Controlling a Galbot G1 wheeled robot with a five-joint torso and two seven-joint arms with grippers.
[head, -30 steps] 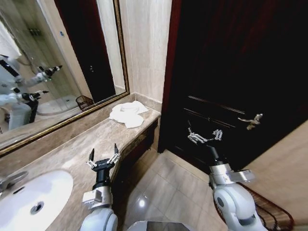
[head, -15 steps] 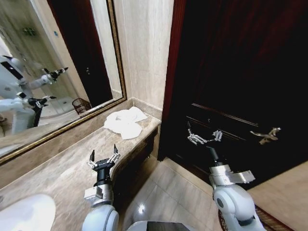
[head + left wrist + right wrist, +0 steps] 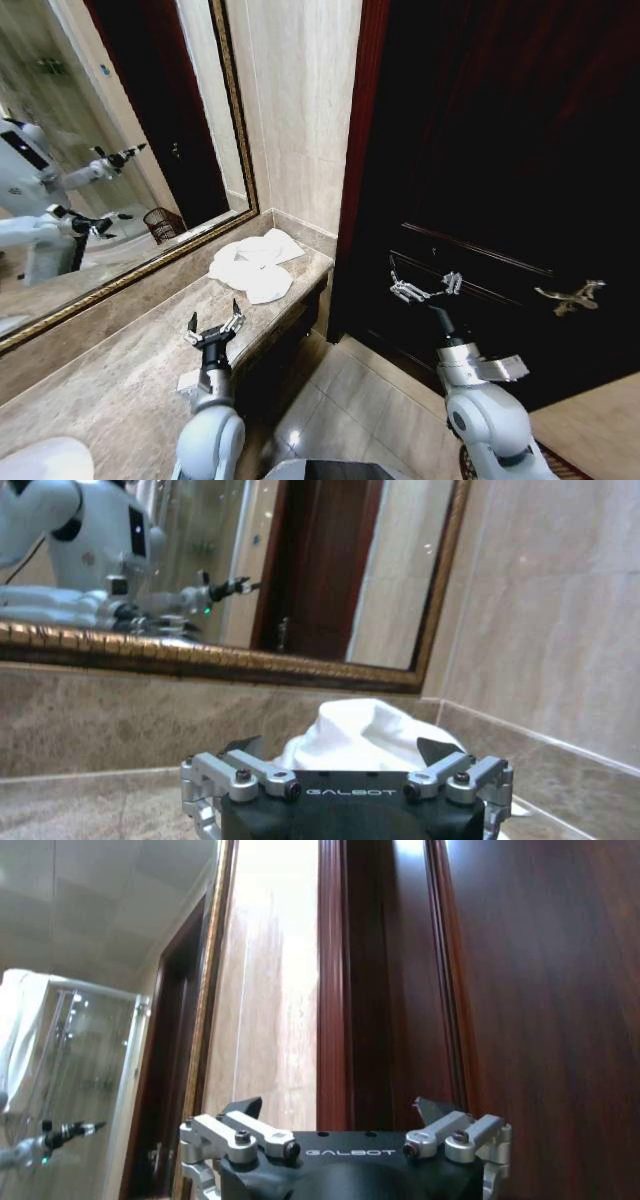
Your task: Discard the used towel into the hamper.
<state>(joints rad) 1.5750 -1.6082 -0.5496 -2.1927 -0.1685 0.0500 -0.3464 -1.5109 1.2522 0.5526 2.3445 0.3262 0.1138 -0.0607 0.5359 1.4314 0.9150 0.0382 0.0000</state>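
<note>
Beige marble countertop (image 3: 130, 370) is running diagonally across the lower left of the head view, with a white sink basin (image 3: 45, 462) showing at the bottom left corner. A gold-framed mirror (image 3: 110, 150) is filling the upper left, reflecting a glass shower enclosure. Pale stone wall (image 3: 300, 110) is standing at upper center. A dark wood door (image 3: 500, 150) is occupying the right, its metal lever handle (image 3: 570, 296) sitting at mid right. Glossy beige floor tiles (image 3: 350, 410) are catching a light glare at bottom center.

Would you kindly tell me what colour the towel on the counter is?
The towel is plain white, clearest in the head view.
</note>
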